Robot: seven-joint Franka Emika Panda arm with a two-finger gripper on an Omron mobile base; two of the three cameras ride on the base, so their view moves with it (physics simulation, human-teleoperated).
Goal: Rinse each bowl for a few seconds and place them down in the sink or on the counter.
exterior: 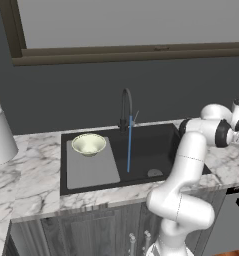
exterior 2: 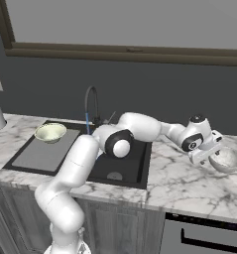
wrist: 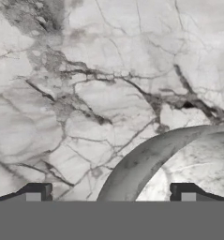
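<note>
Jaws wide apart, nothing held between them. In the hand view the two dark tips stand at the bottom left and bottom right of the frame, and the rim of a grey-marbled bowl [wrist: 146, 161] curves up between them from bottom centre toward the right edge; cannot tell whether either tip touches it.

Right base view: gripper [exterior 2: 209, 155] sits at the right of the frame, arm stretched out across the counter [exterior 2: 179, 183], hand angled down at that same bowl [exterior 2: 228, 160]. This bowl rests on the marble near the right edge of the frame, well apart from the sink [exterior 2: 135, 168].

Second bowl [exterior: 89, 144], pale cream with a greenish tint, sits upright on the grey drainboard panel [exterior: 93, 170] in the left half of the sink [exterior: 156, 145], toward the panel's back edge. Same bowl shows in the upper left of the right base view [exterior 2: 50, 132].

Faucet [exterior: 126, 107] stands behind the basin at frame centre, with a thin blue stream [exterior: 129, 150] dropping straight down into the black basin, just right of the panel. Round drain [exterior: 154, 173] is at the basin's lower right.

White cylinder [exterior: 0, 136] stands on the counter at the left edge of the left base view, well apart from the sink.
</note>
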